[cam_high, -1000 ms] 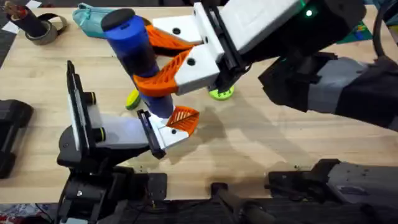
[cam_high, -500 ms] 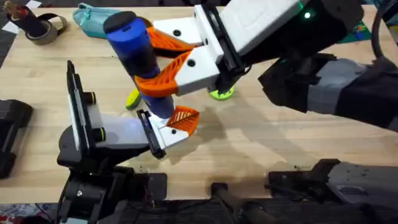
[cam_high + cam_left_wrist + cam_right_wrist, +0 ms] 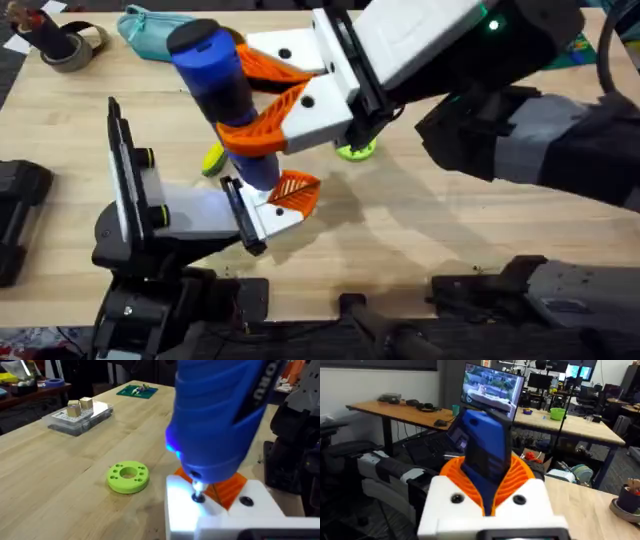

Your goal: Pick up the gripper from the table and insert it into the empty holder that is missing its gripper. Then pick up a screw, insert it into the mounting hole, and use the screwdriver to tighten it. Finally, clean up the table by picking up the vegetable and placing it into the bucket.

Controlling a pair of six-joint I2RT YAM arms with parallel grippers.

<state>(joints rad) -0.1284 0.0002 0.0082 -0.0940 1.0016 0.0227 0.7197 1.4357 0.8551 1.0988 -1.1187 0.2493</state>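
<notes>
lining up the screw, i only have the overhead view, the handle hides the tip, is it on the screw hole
Observer: In the left wrist view the screwdriver tip sits in a hole on the white mounting block.
Operator: is the right pincer holding it squarely
Observer: The right wrist view shows both orange fingers wrapped evenly round the blue handle.
Operator: anything beside the block
Observer: A green ring lies flat on the table, apart from the block.

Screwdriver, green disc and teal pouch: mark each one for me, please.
screwdriver (image 3: pixel 212 75): overhead view, on the blue handle.
green disc (image 3: pixel 128 477): left wrist view, on its top ring face.
teal pouch (image 3: pixel 148 30): overhead view, on the fabric body.
</notes>
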